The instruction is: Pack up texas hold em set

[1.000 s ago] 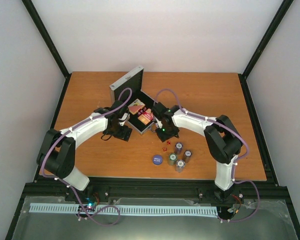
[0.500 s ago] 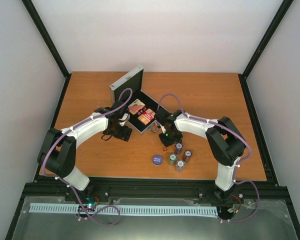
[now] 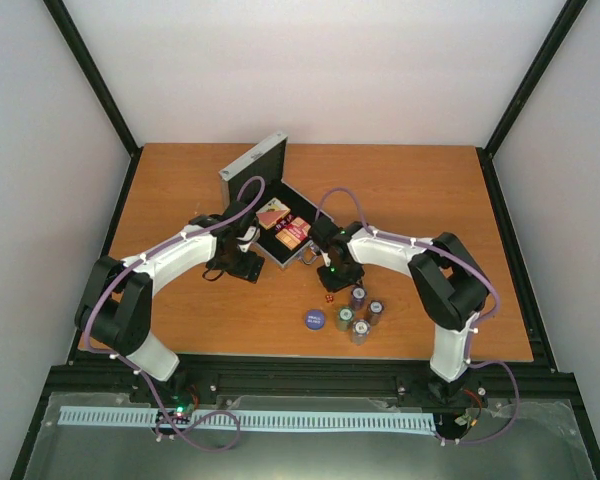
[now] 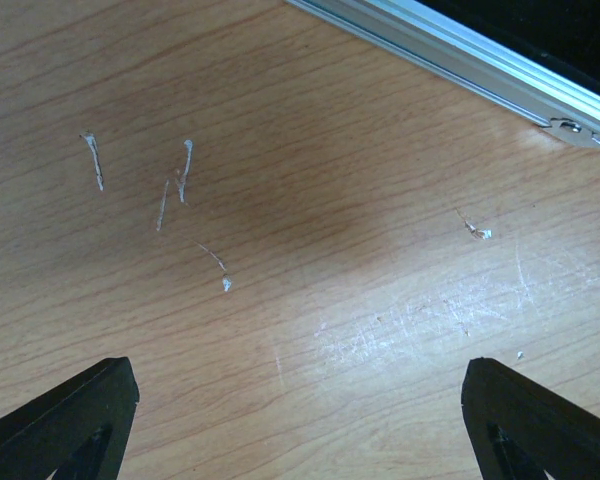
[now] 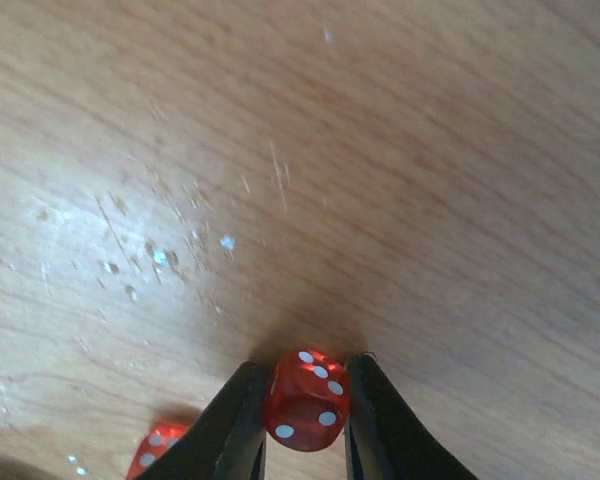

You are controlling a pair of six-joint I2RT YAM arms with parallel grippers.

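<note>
The silver case [image 3: 282, 255] stands open at the table's middle, lid [image 3: 253, 166] upright, two red-orange card decks [image 3: 293, 232] in its black lining. My right gripper [image 5: 305, 410] is shut on a red die [image 5: 307, 400] at the table surface; a second die [image 5: 160, 448] lies just left of it. In the top view this gripper [image 3: 330, 283] sits just in front of the case, with one die [image 3: 329, 297] showing. Several chip stacks [image 3: 361, 331] and the blue disc [image 3: 315, 319] lie nearer. My left gripper [image 4: 300, 430] is open and empty over bare wood.
The case's aluminium edge [image 4: 460, 50] crosses the top right of the left wrist view. The left gripper [image 3: 242, 265] rests left of the case's near corner. Black frame posts and white walls enclose the wooden table [image 3: 430, 200].
My right gripper has moved from the case's near edge towards the front of the table, down to the dice, and now has one between its fingers. The left arm has not moved.
</note>
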